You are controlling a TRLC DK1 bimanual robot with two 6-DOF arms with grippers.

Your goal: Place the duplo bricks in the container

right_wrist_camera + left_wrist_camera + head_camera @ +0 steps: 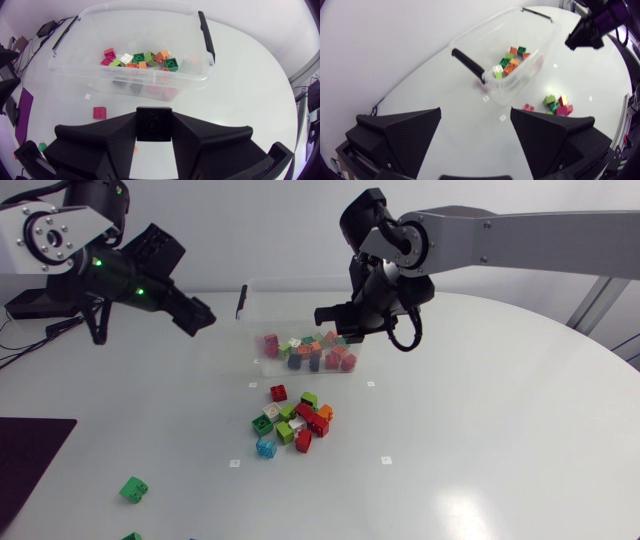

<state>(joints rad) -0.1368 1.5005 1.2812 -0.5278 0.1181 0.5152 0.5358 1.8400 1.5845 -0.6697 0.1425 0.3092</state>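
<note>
Clear container [290, 305] sits toward the counter's [480, 440] far edge, about mid-width, with 1 black handle [241, 302] on its left end. Inside, a batch of duplo bricks [310, 350] (pink, green, orange, white, dark) is bunched along the near wall.

Right end effector [332, 315] hangs over the container's right part, above those bricks. Its fingers are closed on a dark brick [154, 124], pinched from 2 sides. Left end effector [200, 315] is in the air left of the container, well apart from it, fingers spread wide w/ nothing between.

Btw container and near edge:
- 1 red brick [278, 392] alone, just in front of the container.
- Loose pile [292, 422] of mixed bricks right in front of it, touching each other.
- Blue brick [265, 447] at the pile's near-left side.

Far off toward the near-left corner: green brick [134, 489], and a 2nd green one [130, 536] at the near edge, only partly seen. Dark mat [30, 465] lies at the left edge. Nothing stands btw the pile and the container except the red brick.
</note>
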